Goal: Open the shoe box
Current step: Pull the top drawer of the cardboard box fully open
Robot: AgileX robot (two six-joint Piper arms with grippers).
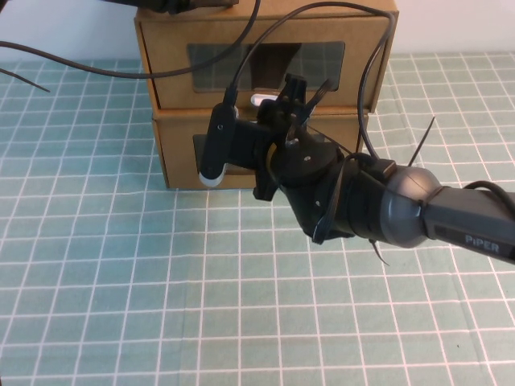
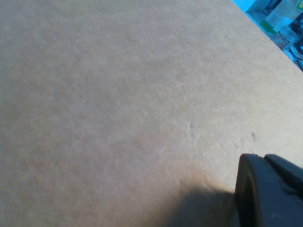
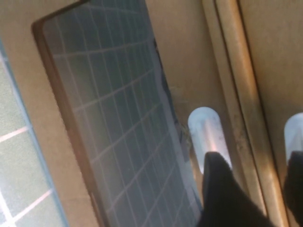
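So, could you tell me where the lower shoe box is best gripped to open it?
Hook the pale oval cutout on the front of the lower shoe box, near its top edge, coming straight from the front: the right gripper, open, hovers there. The left gripper sits over the upper box.

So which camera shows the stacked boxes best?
The high view: both boxes show their fronts, with the open right end effector before them. The left wrist view gives only cardboard by the left end effector; the right wrist view, one window and white tabs.
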